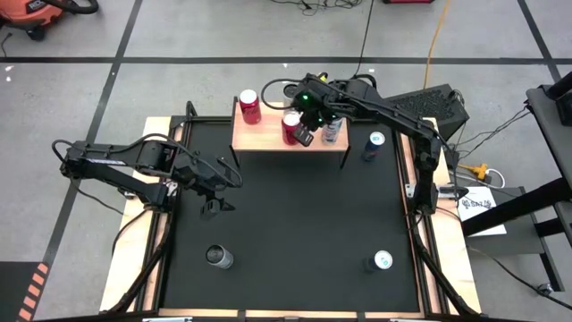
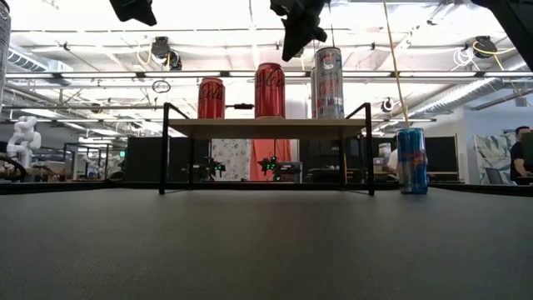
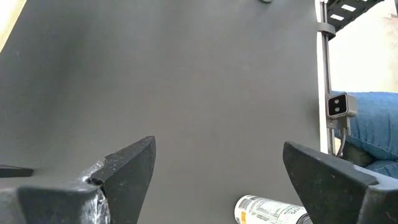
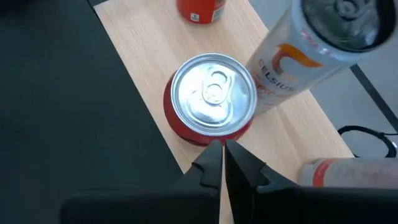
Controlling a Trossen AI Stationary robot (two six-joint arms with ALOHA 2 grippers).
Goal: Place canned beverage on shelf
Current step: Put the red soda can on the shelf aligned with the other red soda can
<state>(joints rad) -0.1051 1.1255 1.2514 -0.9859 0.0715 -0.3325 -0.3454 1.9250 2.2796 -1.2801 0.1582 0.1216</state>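
Note:
The shelf (image 1: 268, 139) (image 2: 266, 127), a wood top on thin black legs, stands at the far middle of the black mat. Four cans stand upright on it: a red can (image 1: 248, 105) (image 2: 211, 97) at its left, a second red can (image 1: 290, 127) (image 2: 269, 90) (image 4: 213, 99) in the middle with a silver can behind it, and a tall silver can (image 1: 332, 130) (image 2: 327, 82) (image 4: 305, 56) to its right. My right gripper (image 1: 304, 134) (image 2: 293, 52) (image 4: 222, 158) hangs shut just above the middle red can's near rim, with nothing between its fingers. My left gripper (image 1: 214, 192) (image 3: 217, 180) waits open over the mat's left part.
A blue can (image 1: 374, 145) (image 2: 411, 160) stands on the mat right of the shelf. Two more cans sit near the front edge, one at the left (image 1: 219, 258) (image 3: 270, 211) and one at the right (image 1: 382, 262). The mat's middle (image 1: 295, 215) is bare.

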